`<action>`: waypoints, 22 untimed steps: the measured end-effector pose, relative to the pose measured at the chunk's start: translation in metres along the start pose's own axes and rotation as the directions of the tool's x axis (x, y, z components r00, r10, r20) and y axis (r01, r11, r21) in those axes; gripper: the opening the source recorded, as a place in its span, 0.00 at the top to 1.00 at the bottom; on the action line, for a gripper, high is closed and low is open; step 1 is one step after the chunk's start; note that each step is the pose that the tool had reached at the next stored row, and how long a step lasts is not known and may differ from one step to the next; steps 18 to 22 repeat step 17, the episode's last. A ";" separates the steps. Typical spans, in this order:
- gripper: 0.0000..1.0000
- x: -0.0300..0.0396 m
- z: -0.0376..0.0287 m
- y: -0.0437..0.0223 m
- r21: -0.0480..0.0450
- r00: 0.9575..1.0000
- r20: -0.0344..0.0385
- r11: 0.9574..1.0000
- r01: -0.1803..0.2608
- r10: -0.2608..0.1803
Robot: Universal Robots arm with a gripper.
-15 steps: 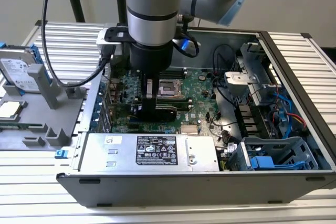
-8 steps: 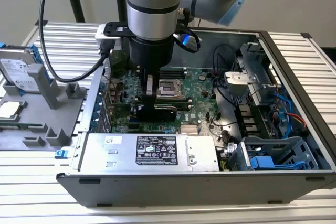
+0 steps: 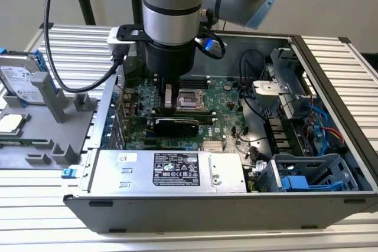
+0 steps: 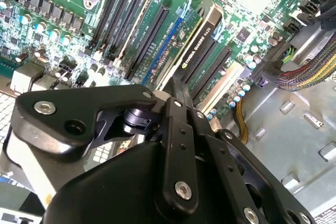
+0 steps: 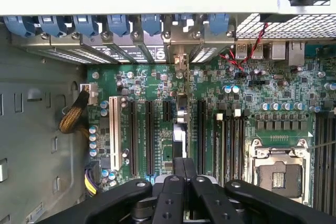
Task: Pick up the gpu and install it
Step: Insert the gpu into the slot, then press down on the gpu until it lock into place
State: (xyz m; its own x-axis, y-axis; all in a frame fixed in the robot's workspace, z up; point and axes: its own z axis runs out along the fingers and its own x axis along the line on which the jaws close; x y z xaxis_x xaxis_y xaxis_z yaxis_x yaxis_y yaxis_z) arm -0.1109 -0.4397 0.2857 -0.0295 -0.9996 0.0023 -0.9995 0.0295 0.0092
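The gpu [image 3: 177,126] stands on edge in an expansion slot of the motherboard [image 3: 227,92], inside the open computer case. Its black cooler faces the exterior camera. In both wrist views it shows edge-on as a thin card [image 5: 180,124] [image 4: 202,51], with its bracket end among the rear slot covers [image 5: 178,43]. My gripper [image 3: 169,105] reaches straight down into the case and is shut on the gpu's top edge. Its black fingers meet on that edge in both wrist views [image 5: 184,163] [image 4: 180,85].
The CPU socket [image 3: 192,100] lies just behind the gripper and empty black slots [image 5: 148,135] flank the card. A silver power supply [image 3: 171,169] lines the case's near side. Cables and drive cages [image 3: 307,175] fill the exterior view's right. A hard drive [image 3: 20,81] stands outside on a grey rack.
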 end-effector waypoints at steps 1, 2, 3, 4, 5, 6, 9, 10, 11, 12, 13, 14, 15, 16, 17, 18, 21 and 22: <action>1.00 0.0000 0.0000 0.0001 0.000 1.000 0.000 1.000 0.000 0.000; 1.00 0.0000 0.0000 0.0001 0.000 1.000 0.000 1.000 0.000 0.000; 1.00 0.0000 0.0000 0.0001 0.000 1.000 0.000 1.000 0.000 0.000; 1.00 0.0000 0.0000 0.0001 0.000 1.000 0.000 1.000 0.000 0.000; 1.00 0.0000 0.0000 0.0000 0.000 1.000 -0.001 1.000 0.000 0.000; 1.00 0.0000 0.0000 0.0000 0.000 1.000 -0.001 1.000 0.000 0.000; 1.00 0.0000 0.0000 0.0000 0.000 1.000 -0.001 1.000 0.000 0.000; 1.00 0.0000 0.0000 0.0000 0.000 1.000 -0.001 1.000 0.000 0.000; 1.00 0.0000 0.0000 0.0000 0.000 1.000 -0.001 1.000 0.000 0.000; 1.00 0.0000 0.0000 0.0000 0.000 1.000 -0.001 1.000 0.000 0.000; 1.00 0.0000 0.0000 0.0000 0.000 1.000 -0.001 1.000 0.000 0.000; 1.00 0.0000 0.0000 0.0000 0.000 1.000 -0.001 1.000 0.000 0.000; 1.00 0.0000 0.0000 0.0000 0.000 1.000 -0.001 1.000 0.000 0.000; 1.00 0.0000 0.0000 0.0000 0.000 1.000 -0.001 1.000 0.000 0.000; 1.00 0.0000 0.0000 0.0000 0.000 1.000 -0.001 1.000 0.000 0.000; 1.00 0.0000 0.0000 0.0000 0.000 1.000 -0.001 1.000 0.000 0.000; 1.00 0.0000 0.0000 0.0000 0.000 1.000 -0.001 1.000 0.000 0.000; 1.00 0.0000 0.0000 0.0000 0.000 1.000 -0.001 1.000 0.000 0.000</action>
